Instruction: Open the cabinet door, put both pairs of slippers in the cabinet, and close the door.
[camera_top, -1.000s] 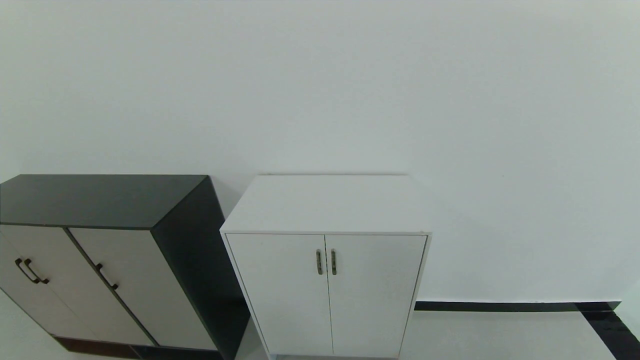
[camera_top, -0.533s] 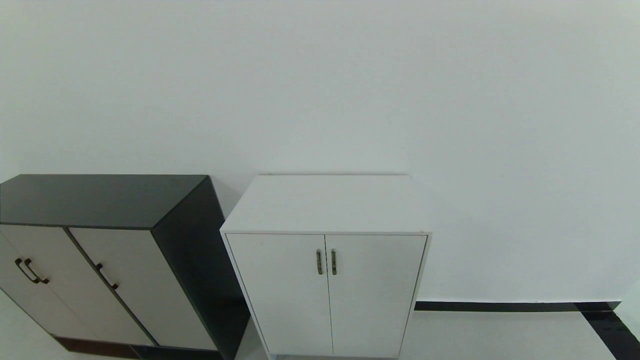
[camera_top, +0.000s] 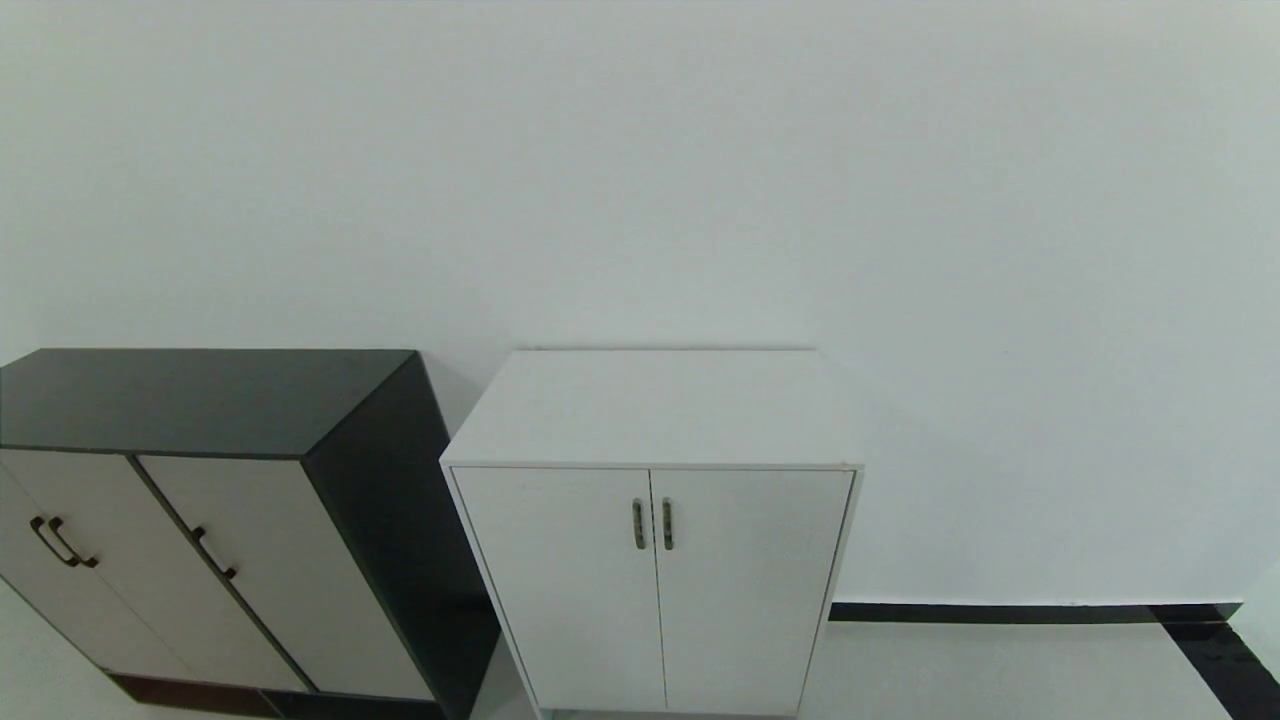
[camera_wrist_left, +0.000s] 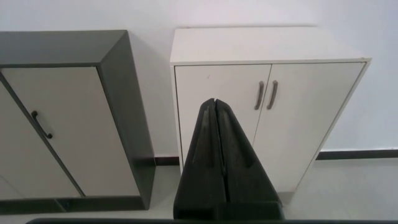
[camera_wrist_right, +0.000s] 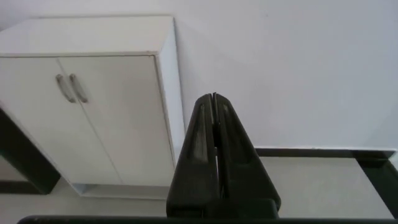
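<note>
A white two-door cabinet (camera_top: 655, 560) stands against the wall straight ahead, both doors shut, with two small metal handles (camera_top: 652, 524) side by side at the centre seam. The same white cabinet (camera_wrist_left: 267, 106) lies ahead of my left gripper (camera_wrist_left: 214, 102), which is shut and empty, well short of the doors. My right gripper (camera_wrist_right: 214, 98) is shut and empty too, with the white cabinet (camera_wrist_right: 87, 93) off to its side and its handles (camera_wrist_right: 71, 88) in sight.
A dark cabinet (camera_top: 220, 500) with pale doors and black handles stands close on the white cabinet's left. A black skirting strip (camera_top: 1030, 612) runs along the wall on the right, over pale open floor (camera_top: 1000, 670).
</note>
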